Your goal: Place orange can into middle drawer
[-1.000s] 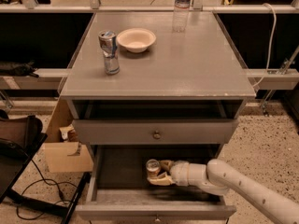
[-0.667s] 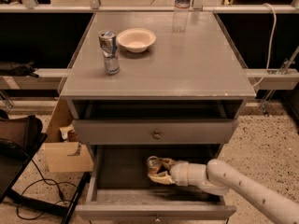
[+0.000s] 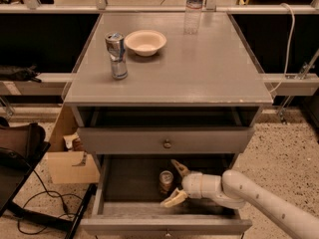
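Releasing: the hand (image 3: 170, 183) no longer pinches the orange can (image 3: 166, 178); a second ago its fingers were closed round the can, and now they are spread wide.
Hand state: spread, one finger (image 3: 178, 167) pointing toward 11 o'clock and the other toward 8 o'clock from the wrist, gripping nothing.
Hand position: low inside the open middle drawer (image 3: 127, 183), with the arm coming in from 4 o'clock.
Can position: upright on the dark drawer floor, silver top up, about midway across and well back from the drawer front.
Can relative to hand: at 9 o'clock from the wrist, in the gap between the two spread fingers; it appears clear of both, though contact with the lower one cannot be ruled out.
Meaning for the task: the placing looks done, since the can stands by itself in the correct drawer, below the drawer with the knob (image 3: 167, 144).
Remaining risk: pulling back toward 3 o'clock must not clip the can and tip it.
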Controlling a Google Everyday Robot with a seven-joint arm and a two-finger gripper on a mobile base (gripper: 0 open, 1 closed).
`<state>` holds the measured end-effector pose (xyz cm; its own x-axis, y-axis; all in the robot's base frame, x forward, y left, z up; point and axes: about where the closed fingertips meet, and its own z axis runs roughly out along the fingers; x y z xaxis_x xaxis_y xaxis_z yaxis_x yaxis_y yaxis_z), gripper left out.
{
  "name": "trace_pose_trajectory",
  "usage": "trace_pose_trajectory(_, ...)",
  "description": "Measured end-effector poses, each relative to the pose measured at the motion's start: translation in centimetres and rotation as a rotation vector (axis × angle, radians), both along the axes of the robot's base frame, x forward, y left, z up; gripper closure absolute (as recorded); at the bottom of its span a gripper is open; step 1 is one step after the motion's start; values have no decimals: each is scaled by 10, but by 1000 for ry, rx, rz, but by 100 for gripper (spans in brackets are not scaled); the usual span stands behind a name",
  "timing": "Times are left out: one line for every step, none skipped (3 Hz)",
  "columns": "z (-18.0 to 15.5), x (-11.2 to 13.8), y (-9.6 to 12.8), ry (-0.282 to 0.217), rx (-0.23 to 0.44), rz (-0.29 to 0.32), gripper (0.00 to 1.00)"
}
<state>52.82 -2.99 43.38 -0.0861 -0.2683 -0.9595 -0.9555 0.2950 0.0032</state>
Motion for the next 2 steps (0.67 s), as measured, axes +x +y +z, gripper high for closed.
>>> trace_pose_trajectory(11,-7,-3,-32,13,11,0)
trace_pose_trajectory(52,-59,-41,-49,-69,78,0)
